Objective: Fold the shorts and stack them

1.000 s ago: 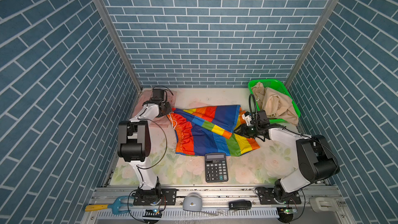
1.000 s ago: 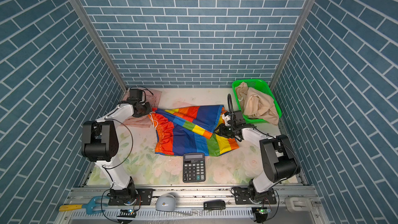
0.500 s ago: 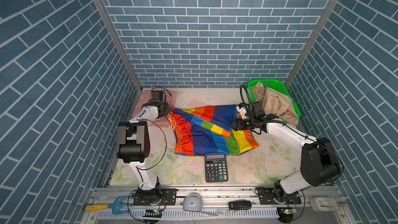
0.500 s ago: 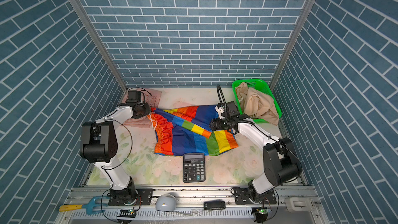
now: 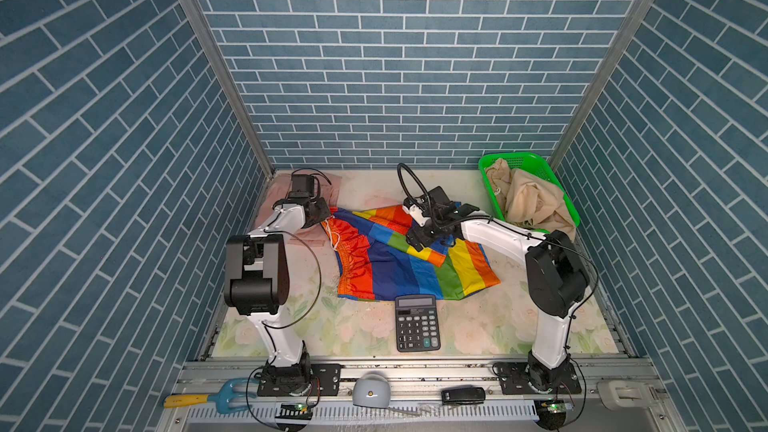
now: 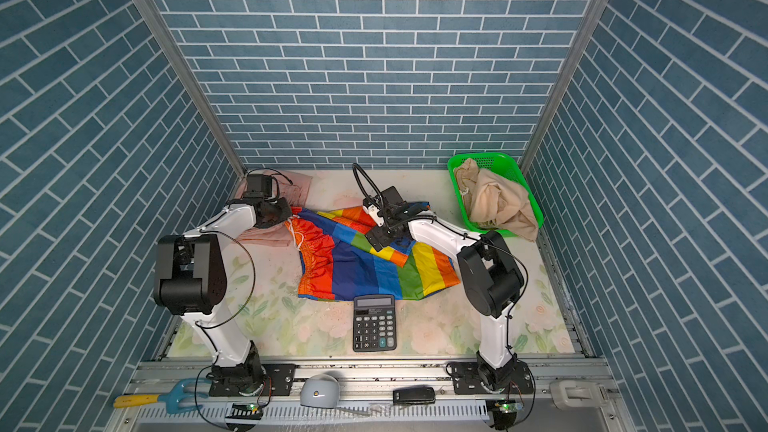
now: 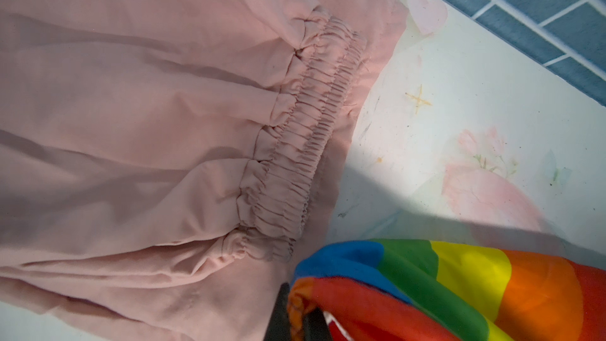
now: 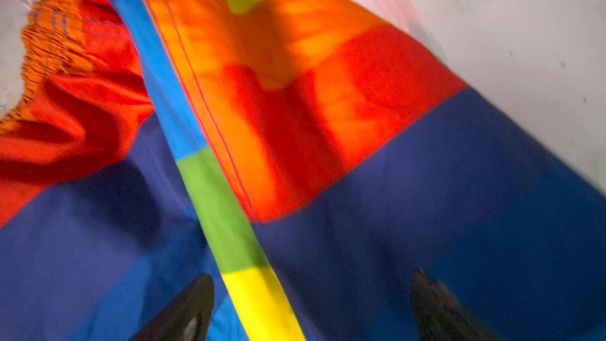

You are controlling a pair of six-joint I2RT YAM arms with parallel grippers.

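Nearest: the calculator [image 5: 417,323] lay at the lower middle of both top views, its far edge just beside the rainbow-striped shorts [image 5: 390,272], perhaps touching.
Shorts' lie: they were spread on the table [image 5: 519,322] at frame centre with the long axis running left to right. The gathered waist was at the left end and the leg hems at the right. One leg was folded across, so its edge ran diagonally.
Right pincer: my right pincer [image 5: 415,241] hung over that diagonal edge, jaws wide apart and holding nothing. In the wrist view its fingertips [image 8: 196,303] straddled a yellow-green strip, and I could not tell whether they touched it.
Left pincer: my left pincer [image 7: 296,319] was clamped on the waist corner of the rainbow pair.
Deciding relation: the free leg hem lay right of and below my right pincer in the frame, on that arm's own side. My left pincer was pinned at the opposite end, so I judged the right arm the one to carry the hem along the long axis toward the waist.
Farther: the pink shorts [image 7: 131,109] lay at upper left, meeting the rainbow waist. The beige shorts [image 5: 528,201] were heaped unfolded in the green basket [image 5: 519,155] at upper right.
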